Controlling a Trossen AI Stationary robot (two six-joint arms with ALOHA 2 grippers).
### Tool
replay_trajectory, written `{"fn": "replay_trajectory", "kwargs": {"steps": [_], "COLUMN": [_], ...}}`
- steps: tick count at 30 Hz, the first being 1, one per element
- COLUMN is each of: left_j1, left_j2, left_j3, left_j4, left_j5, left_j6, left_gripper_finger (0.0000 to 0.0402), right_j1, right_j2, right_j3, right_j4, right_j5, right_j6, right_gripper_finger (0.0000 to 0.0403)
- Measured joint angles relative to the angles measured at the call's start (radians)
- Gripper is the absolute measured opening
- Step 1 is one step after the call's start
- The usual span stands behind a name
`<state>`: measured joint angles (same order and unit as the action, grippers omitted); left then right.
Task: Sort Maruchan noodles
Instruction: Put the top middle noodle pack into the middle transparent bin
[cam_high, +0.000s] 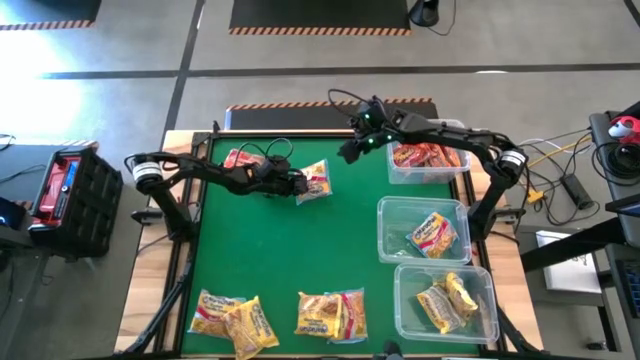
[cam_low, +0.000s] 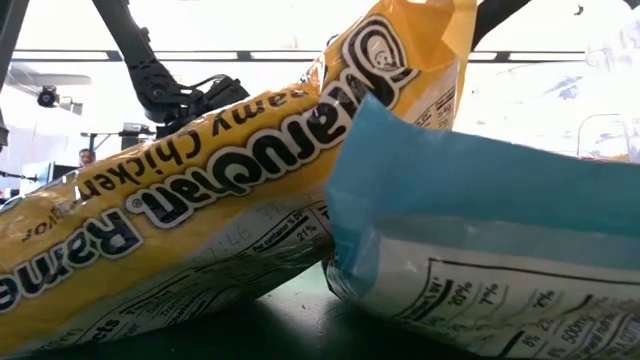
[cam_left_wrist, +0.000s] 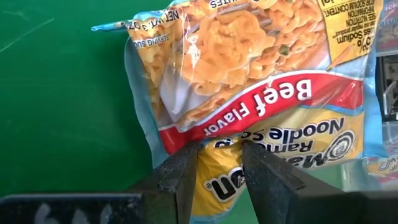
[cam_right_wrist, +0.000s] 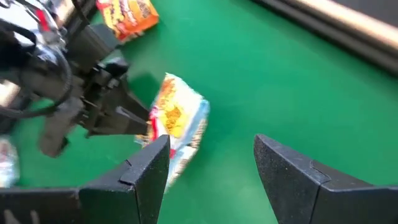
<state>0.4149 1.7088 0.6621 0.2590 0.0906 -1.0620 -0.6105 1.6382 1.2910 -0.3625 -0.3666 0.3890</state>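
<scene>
A Maruchan noodles packet (cam_high: 316, 180) with a red "Beef Flavor" band (cam_left_wrist: 249, 74) is on the green table at mid-far, and my left gripper (cam_high: 298, 185) is shut on its end nearest the table's left edge. My right gripper (cam_high: 350, 150) hangs open in the air to the far right of it, nothing between its fingers (cam_right_wrist: 211, 168). The right wrist view shows that packet (cam_right_wrist: 180, 118) with the left gripper (cam_right_wrist: 142, 124) at its edge. A red packet (cam_high: 243, 158) lies flat by the far edge behind the left arm. My left gripper has the packet's yellow end (cam_left_wrist: 219, 183) between its two fingers. The fingers slant down at it from the table's left side. Whether they pinch the whole thickness or only the wrapper cannot be told. I cannot tell whether the packet is lifted.
Three clear bins stand along the right side: the far one (cam_high: 392, 172) holds red packets, the middle one (cam_high: 388, 215) one yellow-red packet, the near one (cam_high: 405, 300) yellow packets. Two clusters of packets (cam_high: 230, 318) (cam_high: 330, 312) lie at the near edge; two of these (cam_low: 200, 220) (cam_low: 480, 230) fill the low view.
</scene>
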Motion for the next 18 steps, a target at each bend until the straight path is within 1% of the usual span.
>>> {"fn": "replay_trajectory", "kwargs": {"steps": [4, 8, 12, 16, 18], "left_j1": [0.000, -0.001, -0.002, -0.002, -0.002], "left_j2": [0.000, 0.001, 0.003, 0.004, 0.010], "left_j3": [0.000, 0.009, 0.027, 0.031, 0.031], "left_j4": [-0.002, -0.009, -0.026, -0.033, -0.030], "left_j5": [-0.003, -0.018, -0.044, -0.052, -0.052], "left_j6": [-0.020, -0.021, -0.018, -0.013, -0.013], "left_gripper_finger": [0.0111, 0.0111, 0.0111, 0.0111, 0.0111], "right_j1": [0.003, 0.012, 0.045, 0.066, 0.077], "right_j2": [0.000, 0.000, 0.000, 0.000, 0.000], "right_j3": [-0.029, -0.066, -0.108, -0.143, -0.164], "right_j4": [0.037, 0.112, 0.157, 0.228, 0.269], "right_j5": [-0.007, 0.006, 0.091, 0.161, 0.180], "right_j6": [0.046, 0.160, 0.282, 0.348, 0.373], "right_gripper_finger": [0.0219, 0.0219, 0.0219, 0.0219, 0.0219]}}
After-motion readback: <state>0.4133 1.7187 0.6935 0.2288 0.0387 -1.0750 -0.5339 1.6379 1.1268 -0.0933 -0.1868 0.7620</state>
